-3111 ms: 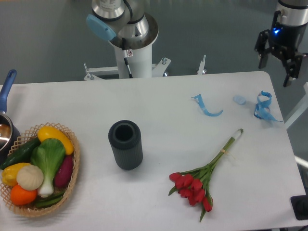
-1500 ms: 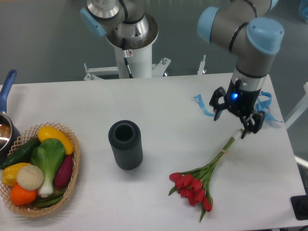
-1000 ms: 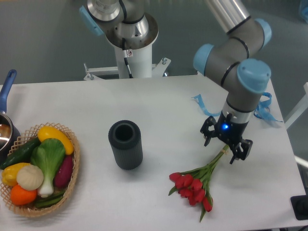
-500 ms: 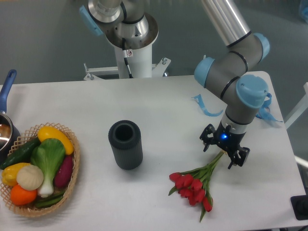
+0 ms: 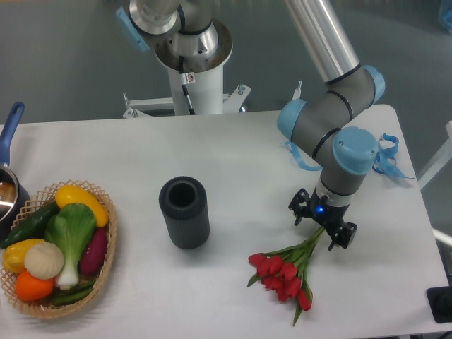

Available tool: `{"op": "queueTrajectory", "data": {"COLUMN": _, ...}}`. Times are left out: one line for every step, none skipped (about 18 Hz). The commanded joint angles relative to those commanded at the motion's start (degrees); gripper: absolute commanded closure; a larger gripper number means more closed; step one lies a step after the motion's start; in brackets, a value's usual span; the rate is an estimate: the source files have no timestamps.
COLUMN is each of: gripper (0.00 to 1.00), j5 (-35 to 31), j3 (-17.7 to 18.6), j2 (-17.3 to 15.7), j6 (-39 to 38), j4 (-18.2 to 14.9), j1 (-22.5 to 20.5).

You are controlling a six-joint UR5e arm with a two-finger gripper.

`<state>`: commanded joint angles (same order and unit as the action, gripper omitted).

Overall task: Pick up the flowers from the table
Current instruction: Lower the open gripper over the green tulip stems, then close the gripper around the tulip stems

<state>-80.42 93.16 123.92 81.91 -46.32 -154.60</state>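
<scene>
The flowers (image 5: 284, 275), a bunch of red tulips with long green stems, lie on the white table (image 5: 247, 155) at the front right, heads toward the front, stems running up and right under my arm. My gripper (image 5: 323, 225) points straight down over the stems. Its two dark fingers stand apart, one on each side of the stems, low at the table. The upper ends of the stems are hidden by the gripper and wrist.
A dark ribbed cylinder vase (image 5: 184, 212) stands upright at the table's middle. A wicker basket (image 5: 106, 272) of vegetables sits at the front left, with a blue-handled pot (image 5: 8, 141) behind it. Blue ribbon scraps (image 5: 385, 157) lie at the back right.
My gripper came in from beyond the back right corner, then moved down along the stems toward the blooms and lowered over them. The flowers have not moved.
</scene>
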Motion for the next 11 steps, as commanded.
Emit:
{"op": "queueTrajectory", "data": {"gripper": 0.10, "j5": -0.53, "j3": 0.00, "j2": 0.00, "j6": -0.09, "j4": 0.09, "j1": 0.09}}
{"op": "queueTrajectory", "data": {"gripper": 0.17, "j5": -1.58, "j3": 0.00, "j2": 0.26, "j6": -0.09, "j4": 0.18, "j1": 0.09}}
{"op": "queueTrajectory", "data": {"gripper": 0.23, "j5": -2.63, "j3": -0.09, "j2": 0.35, "j6": -0.09, "j4": 0.44, "j1": 0.61}}
{"op": "queueTrajectory", "data": {"gripper": 0.28, "j5": -3.42, "j3": -0.09, "j2": 0.44, "j6": -0.17, "j4": 0.44, "j1": 0.79}}
{"op": "queueTrajectory", "data": {"gripper": 0.34, "j5": -3.69, "j3": -0.09, "j2": 0.35, "j6": -0.26, "j4": 0.44, "j1": 0.79}}
{"op": "queueTrajectory", "data": {"gripper": 0.40, "j5": -3.70, "j3": -0.17, "j2": 0.35, "j6": -0.35, "j4": 0.36, "j1": 0.88}}
{"op": "queueTrajectory", "data": {"gripper": 0.47, "j5": -3.70, "j3": -0.18, "j2": 0.35, "j6": -0.44, "j4": 0.35, "j1": 0.97}}
{"op": "queueTrajectory", "data": {"gripper": 0.54, "j5": -3.70, "j3": -0.18, "j2": 0.35, "j6": -0.53, "j4": 0.44, "j1": 0.97}}
{"op": "queueTrajectory", "data": {"gripper": 0.59, "j5": -3.70, "j3": -0.18, "j2": 0.27, "j6": -0.53, "j4": 0.62, "j1": 0.97}}
{"op": "queueTrajectory", "data": {"gripper": 0.66, "j5": -3.70, "j3": -0.18, "j2": 0.18, "j6": -0.61, "j4": 0.70, "j1": 0.97}}
{"op": "queueTrajectory", "data": {"gripper": 0.71, "j5": -3.70, "j3": -0.09, "j2": 0.09, "j6": -0.70, "j4": 0.71, "j1": 0.97}}
